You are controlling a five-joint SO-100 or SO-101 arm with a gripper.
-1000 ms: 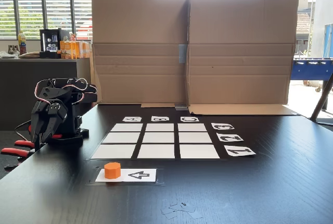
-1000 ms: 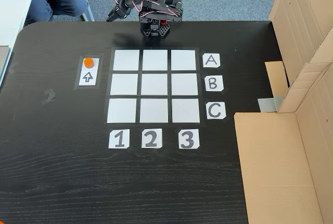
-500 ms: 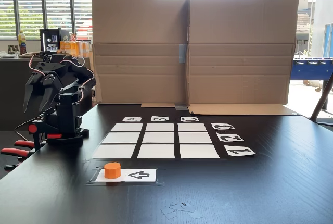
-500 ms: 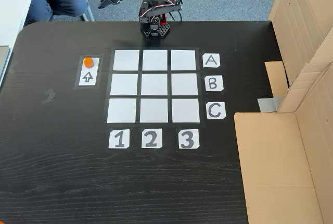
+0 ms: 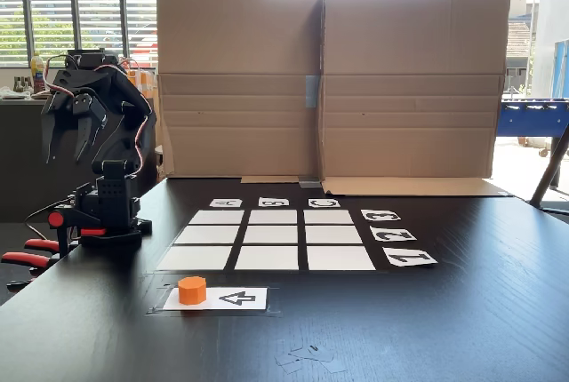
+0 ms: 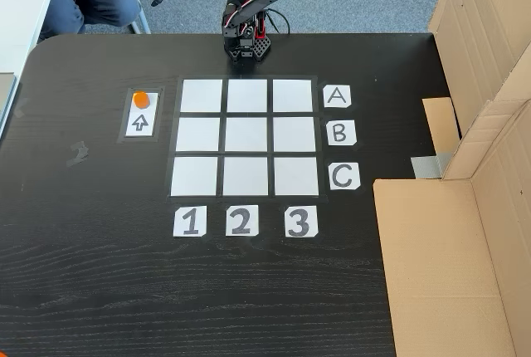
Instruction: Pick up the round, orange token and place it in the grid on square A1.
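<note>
Reach phase: arm is hanging raised over its base at the table's far edge, nothing gripped.

Gripper (image 5: 68, 138) is pointing down with fingers parted, empty. Token (image 6: 142, 98) is sitting on the arrow card (image 6: 140, 122) near the table's left edge in the top-down fixed view, just beside the grid (image 6: 246, 137). Square A1 (image 6: 202, 95) is lying bare. Advice: swing over the token, drop straight, straddle it square, close low on its sides.

One orange token (image 6: 142, 98) sits on one arrow card (image 6: 140, 118) near the table's (image 6: 99, 290) left edge in a fixed view. The grid (image 6: 246, 137) has nine white cells, with three letter cards (image 6: 338, 134) and three number cards (image 6: 239, 221) along its edges. One robot arm (image 6: 245, 4) stands at the far edge.
</note>
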